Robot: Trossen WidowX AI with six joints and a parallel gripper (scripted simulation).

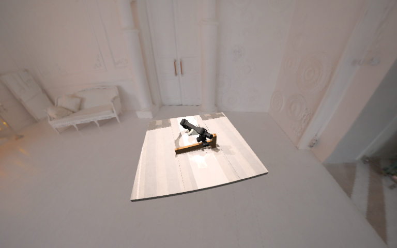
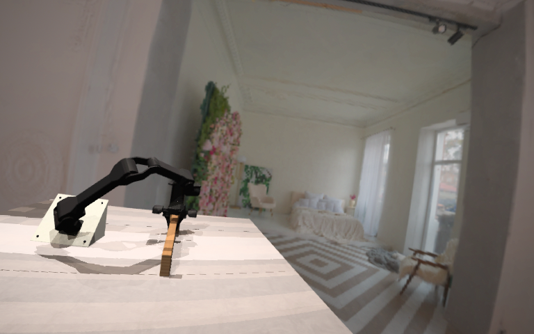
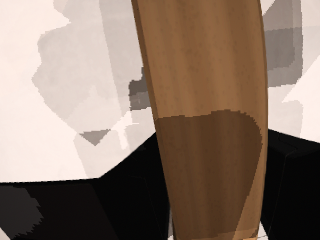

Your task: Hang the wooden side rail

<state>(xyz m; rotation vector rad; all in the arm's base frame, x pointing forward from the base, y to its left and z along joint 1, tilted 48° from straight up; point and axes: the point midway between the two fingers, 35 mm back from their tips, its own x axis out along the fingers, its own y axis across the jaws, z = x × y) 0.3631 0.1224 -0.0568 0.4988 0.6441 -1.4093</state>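
Observation:
The wooden side rail point(image 1: 187, 148) point(image 2: 168, 248) point(image 3: 210, 65) runs from its far end, low at the table, up to the headboard post. The post point(image 1: 214, 140) stands upright on the table at the rail's right end in the top view; in the exterior view I cannot make it out behind the rail and gripper. My gripper point(image 1: 205, 143) point(image 2: 173, 221) point(image 3: 195, 131) is shut on the rail near its post end, one black finger on each side. The steel hooks, the slot and the pins are hidden, so I cannot tell whether the hooks sit on the pins.
The arm's pale base plate point(image 2: 45, 232) stands on the table point(image 1: 164, 178) point(image 2: 236, 303), behind the rail in the top view and left of it in the exterior view. The black arm point(image 1: 193, 127) point(image 2: 98, 193) arches from the base to the rail.

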